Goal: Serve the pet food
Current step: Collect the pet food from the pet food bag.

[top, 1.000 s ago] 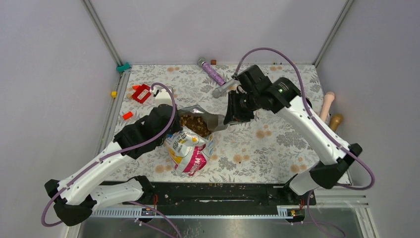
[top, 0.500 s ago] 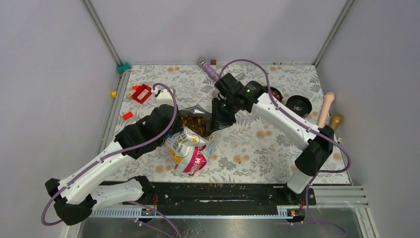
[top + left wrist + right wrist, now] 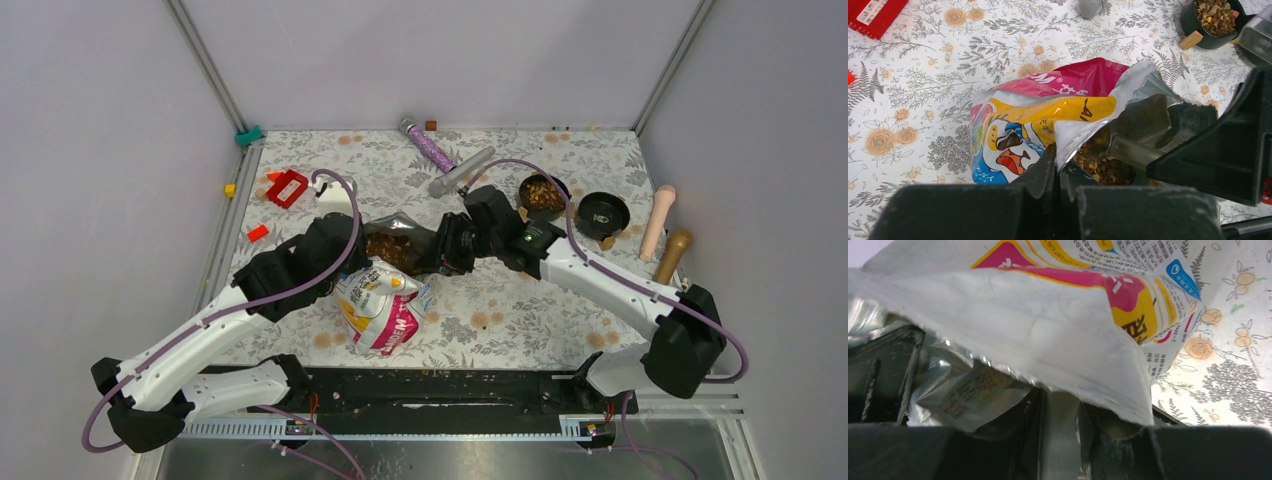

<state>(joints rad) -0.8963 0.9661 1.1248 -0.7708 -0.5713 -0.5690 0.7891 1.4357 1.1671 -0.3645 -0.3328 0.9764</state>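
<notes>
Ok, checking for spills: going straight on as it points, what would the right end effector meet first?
Probably the pet food inside the bag: the right end effector points its scoop into the open mouth; depth unclear.

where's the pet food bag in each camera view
top external: pet food bag lies just left of centre, mouth open toward the far side.
left wrist: mid-frame, cartoon face at left.
right wrist: fills the upper frame.
shared landmark: the floral tablecloth under it.
</notes>
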